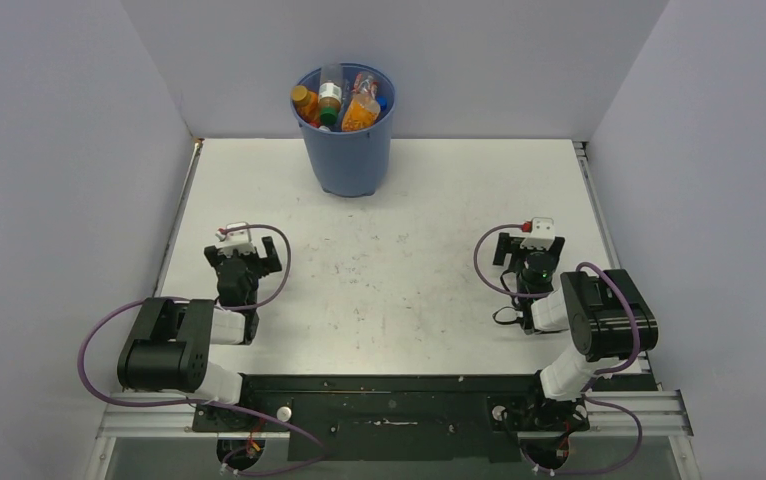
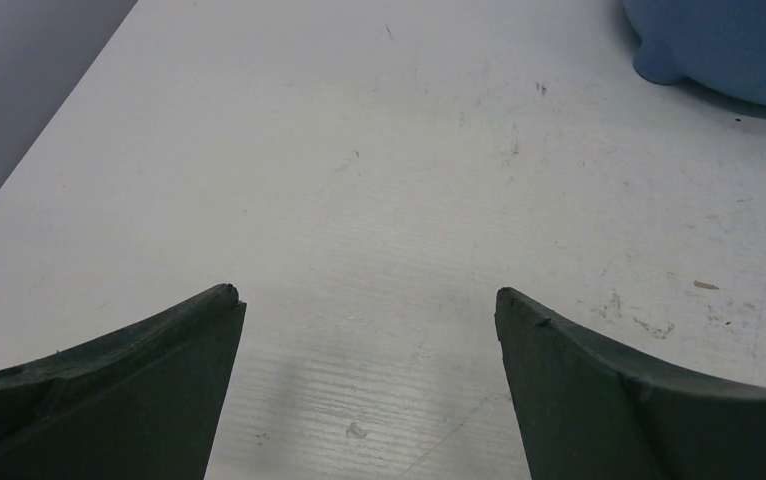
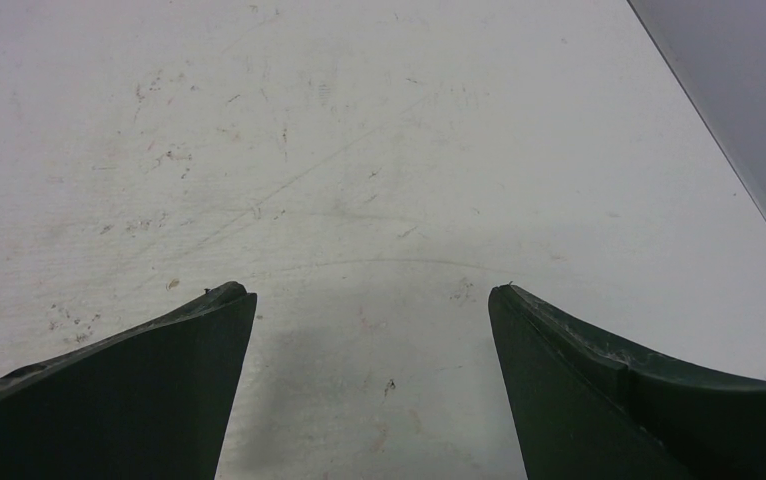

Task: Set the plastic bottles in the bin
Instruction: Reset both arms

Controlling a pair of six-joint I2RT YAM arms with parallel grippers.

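The blue bin (image 1: 347,150) stands at the far middle of the table, and its base shows in the left wrist view (image 2: 729,50). Several plastic bottles (image 1: 339,100) stick out of its top: orange ones, clear ones, one with a green cap. No bottle lies on the table. My left gripper (image 1: 239,243) is open and empty at the near left, its fingertips (image 2: 224,300) spread over bare table. My right gripper (image 1: 537,238) is open and empty at the near right, fingertips (image 3: 509,298) spread over bare table.
The white tabletop (image 1: 389,270) is scuffed and speckled. Grey walls enclose it on the left, back and right. A metal rail (image 1: 389,410) with the arm bases runs along the near edge. Purple cables loop beside both arms.
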